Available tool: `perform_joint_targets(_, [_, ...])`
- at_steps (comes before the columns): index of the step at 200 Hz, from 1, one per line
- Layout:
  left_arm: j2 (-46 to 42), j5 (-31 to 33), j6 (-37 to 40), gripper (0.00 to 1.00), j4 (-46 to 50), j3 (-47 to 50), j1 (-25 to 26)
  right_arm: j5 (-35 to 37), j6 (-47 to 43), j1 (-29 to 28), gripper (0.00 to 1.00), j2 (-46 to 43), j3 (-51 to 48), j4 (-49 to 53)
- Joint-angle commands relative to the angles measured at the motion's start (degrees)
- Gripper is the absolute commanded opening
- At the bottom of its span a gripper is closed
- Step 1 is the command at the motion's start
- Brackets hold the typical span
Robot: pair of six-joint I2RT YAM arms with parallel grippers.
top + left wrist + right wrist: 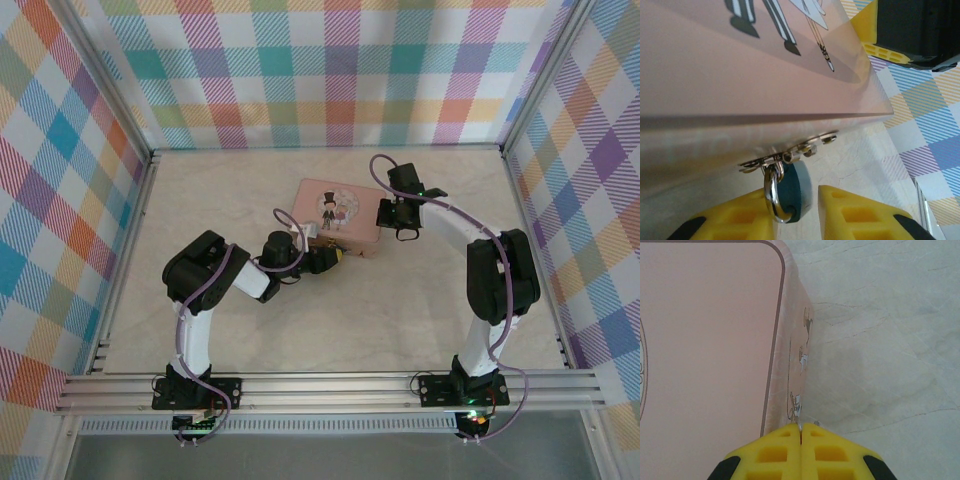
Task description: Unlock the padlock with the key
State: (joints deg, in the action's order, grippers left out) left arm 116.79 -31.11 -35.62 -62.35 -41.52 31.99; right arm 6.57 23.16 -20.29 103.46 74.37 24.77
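Plaid walls in pastel checks close in a pale marbled counter, with a pink tin lying near its middle. The step in hand looks like steadying the padlock, which hangs by its silver shackle from the hasp on the tin's near side wall. To do that well, the left fingers should press on the flat faces of the bluish body rather than on the shackle. They should also hold it a little off the tin's wall, with the lower end left free. The keyhole cannot be seen, so its direction has to be found before the key comes round. A skewed grip would likely swing the lock on the hasp. The left fingers stand apart with the padlock between them: one looks to be against the shackle, and a narrow gap separates the other from the body, so nothing is clamped yet. At the tin's right edge, the right fingers are pressed together, and a thin pale sliver pokes out at their tips, which I take for the key.
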Motion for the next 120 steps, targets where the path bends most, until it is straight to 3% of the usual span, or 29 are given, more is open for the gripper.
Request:
perform_joint_targets(1, [0.88, -1.05, -0.99, 0.34, 6.94, 0.02, -1.08, -1.03, -0.13, -0.71, 0.00, 1.38, -0.33, 0.09])
perform_joint_targets(28, [1.16, 0.58, -1.50, 0.44, 6.46, 0.33, -1.05, -1.28, -0.04, -0.79, 0.00, 1.31, -0.20, 0.21])
perform_joint_targets(120, [6.55, -0.88, -7.01, 0.57, -7.01, -1.23, 0.15, -1.95, 0.22, -1.68, 0.00, 2.34, 0.51, -0.41])
